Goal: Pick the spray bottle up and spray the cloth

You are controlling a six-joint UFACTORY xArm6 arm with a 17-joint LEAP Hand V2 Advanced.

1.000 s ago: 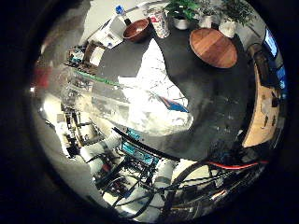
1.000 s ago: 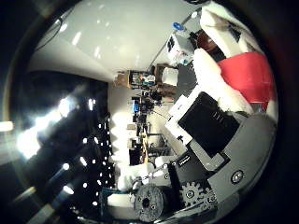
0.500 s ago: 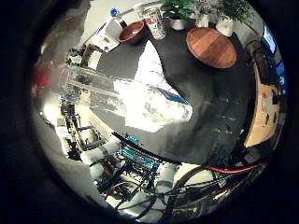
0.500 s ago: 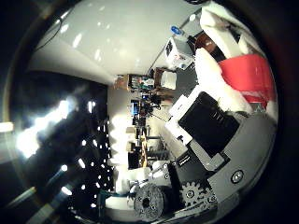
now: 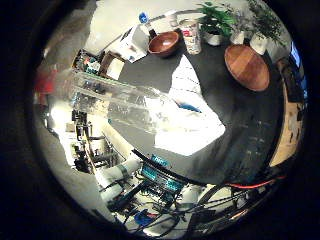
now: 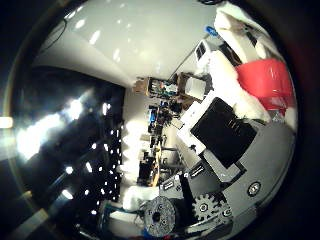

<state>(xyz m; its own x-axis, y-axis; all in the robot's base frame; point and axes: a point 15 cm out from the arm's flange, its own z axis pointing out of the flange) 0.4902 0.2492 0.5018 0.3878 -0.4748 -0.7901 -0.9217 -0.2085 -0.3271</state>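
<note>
The hand (image 6: 235, 130) shows in the thumb side palm view as white and black parts pressed against the red trigger head (image 6: 265, 82) of the spray bottle. The fingers appear curled round the bottle, so the hand is judged to be gripping it; full finger closure is not visible.

Progress: the pick-up step appears complete. The clear spray bottle (image 5: 130, 102) lies across the little finger side palm view, close to the palm and held above the dark surface (image 5: 240, 115). The white cloth (image 5: 192, 107) lies flat on that surface, under and beyond the bottle body. The spray step cannot be confirmed: no mist and no wet patch on the cloth can be made out. Remaining work, as judged: aim the nozzle at the cloth and press the trigger.

Other items:
- round wooden board (image 5: 246, 66) on the surface;
- brown bowl (image 5: 164, 43) at the far edge of the surface;
- can (image 5: 191, 35) beside the bowl;
- potted plant (image 5: 216, 22) next to the can.

Hidden or unclear:
- The nozzle direction cannot be determined.
- Whether a finger rests on the trigger is not visible.
- The liquid level in the bottle is hard to make out.
- The bottle covers part of the cloth.
</note>
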